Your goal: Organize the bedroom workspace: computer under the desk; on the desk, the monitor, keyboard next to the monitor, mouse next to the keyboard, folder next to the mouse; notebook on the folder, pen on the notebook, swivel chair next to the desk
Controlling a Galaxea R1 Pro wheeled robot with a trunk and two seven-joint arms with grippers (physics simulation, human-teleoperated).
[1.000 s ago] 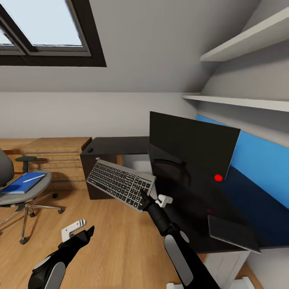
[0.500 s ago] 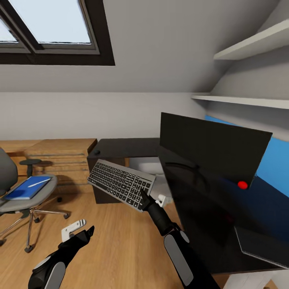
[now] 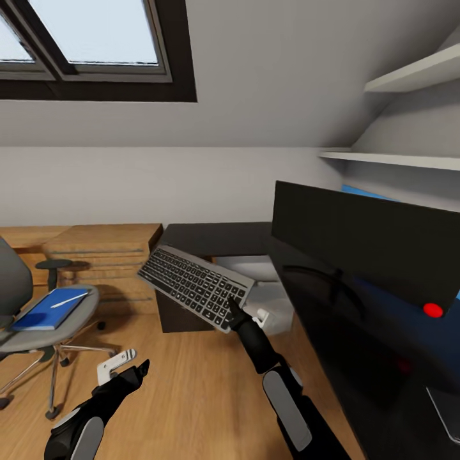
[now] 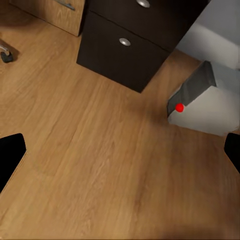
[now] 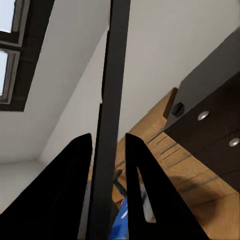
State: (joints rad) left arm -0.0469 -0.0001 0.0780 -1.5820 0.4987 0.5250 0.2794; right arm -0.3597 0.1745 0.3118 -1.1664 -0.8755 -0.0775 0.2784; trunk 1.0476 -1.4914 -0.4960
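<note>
Keyboard (image 3: pixel 193 287) is hanging tilted in the air beside the desk (image 3: pixel 214 237), near the monitor (image 3: pixel 377 246); I am clamping its edge in the right gripper (image 3: pixel 237 315). Left gripper (image 4: pixel 120 155) is hovering over the floor (image 4: pixel 100 160), fingers spread and holding nothing. Folder (image 3: pixel 50 308) is lying on the swivel chair (image 3: pixel 38 319), well apart from the desk.

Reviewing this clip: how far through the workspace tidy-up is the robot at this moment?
About halfway. Done: the monitor stands on the desk, and the computer sits on the floor beside the drawers. In hand: the right gripper holds the keyboard in the air, not yet set down. Left: the folder and pen lie on the swivel chair, apart from the desk. The left gripper is open.
</note>
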